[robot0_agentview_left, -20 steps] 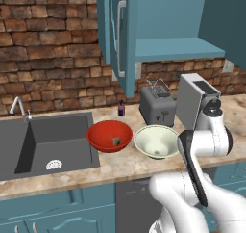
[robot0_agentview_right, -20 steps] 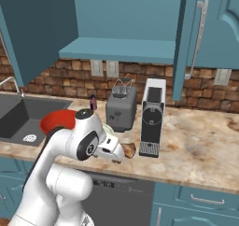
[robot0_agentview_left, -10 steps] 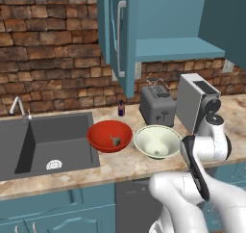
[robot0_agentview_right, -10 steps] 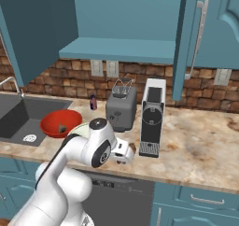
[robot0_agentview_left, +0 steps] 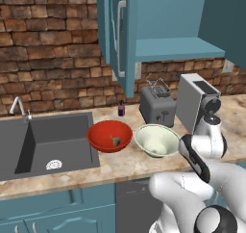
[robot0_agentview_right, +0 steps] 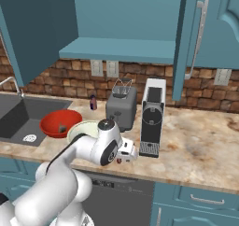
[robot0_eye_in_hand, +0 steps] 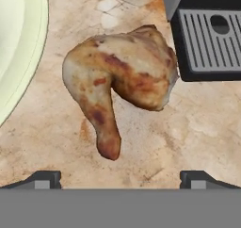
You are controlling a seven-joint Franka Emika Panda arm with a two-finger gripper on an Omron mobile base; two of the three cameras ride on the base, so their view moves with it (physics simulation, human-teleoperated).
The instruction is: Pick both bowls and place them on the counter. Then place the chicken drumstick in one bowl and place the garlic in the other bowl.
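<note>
Gripper [robot0_eye_in_hand: 120, 179] hangs with jaws spread wide and empty, drumstick [robot0_eye_in_hand: 120, 78] lying on counter [robot0_eye_in_hand: 188, 137] straight ahead of its fingertips, cream bowl [robot0_eye_in_hand: 19, 48] at its side.

Toaster [robot0_agentview_left: 157, 105] beside coffee machine [robot0_agentview_left: 194, 102], sink [robot0_agentview_left: 45, 140]
</note>
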